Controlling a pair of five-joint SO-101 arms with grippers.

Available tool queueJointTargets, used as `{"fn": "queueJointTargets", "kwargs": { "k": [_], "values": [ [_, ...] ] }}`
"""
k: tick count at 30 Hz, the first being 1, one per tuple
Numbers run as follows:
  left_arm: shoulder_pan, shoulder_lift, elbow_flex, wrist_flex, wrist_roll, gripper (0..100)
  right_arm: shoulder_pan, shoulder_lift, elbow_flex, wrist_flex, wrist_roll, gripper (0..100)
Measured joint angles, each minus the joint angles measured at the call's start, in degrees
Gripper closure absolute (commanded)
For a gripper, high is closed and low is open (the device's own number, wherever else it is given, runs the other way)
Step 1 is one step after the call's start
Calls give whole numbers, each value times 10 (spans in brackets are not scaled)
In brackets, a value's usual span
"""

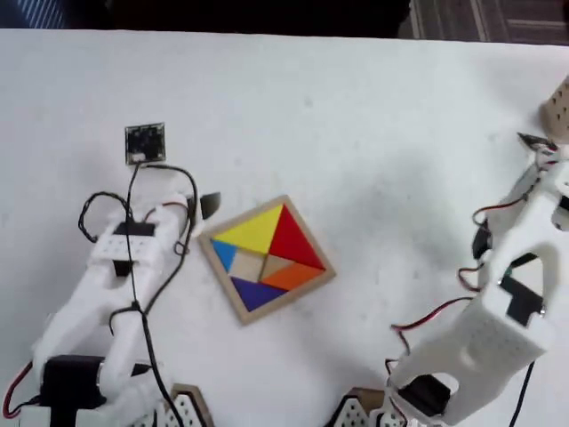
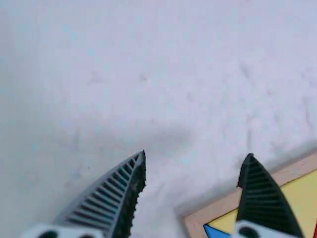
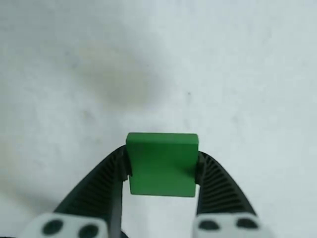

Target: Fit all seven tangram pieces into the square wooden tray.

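Observation:
The square wooden tray (image 1: 313, 281) lies turned like a diamond at the table's middle. It holds a yellow triangle (image 1: 253, 233), a red triangle (image 1: 292, 236), an orange piece (image 1: 290, 276), a dark blue triangle (image 1: 254, 292) and a small light blue triangle (image 1: 223, 255); a wood-coloured patch (image 1: 263, 264) shows in the centre. My left gripper (image 2: 194, 161) stands open just off the tray's corner (image 2: 218, 208), nothing between its fingers. My right gripper (image 3: 162, 159) is shut on a green square piece (image 3: 162, 163) above bare table, far right of the tray (image 1: 536, 142).
A small black board (image 1: 145, 142) with a black cable lies behind the left arm. A perforated wooden part (image 1: 557, 108) juts in at the right edge. Arm bases (image 1: 357, 407) sit along the front edge. White table stretches between tray and right arm.

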Motion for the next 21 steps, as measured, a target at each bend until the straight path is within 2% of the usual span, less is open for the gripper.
{"fn": "queueJointTargets", "kwargs": {
  "k": [6,11,21],
  "values": [
    [-3,0,0,0,0,695,-104,-156,147,0,-41,981],
    [-3,0,0,0,0,695,-236,-244,244,-45,-113,981],
    [-4,0,0,0,0,695,-510,-210,309,-230,-227,981]
  ]
}}
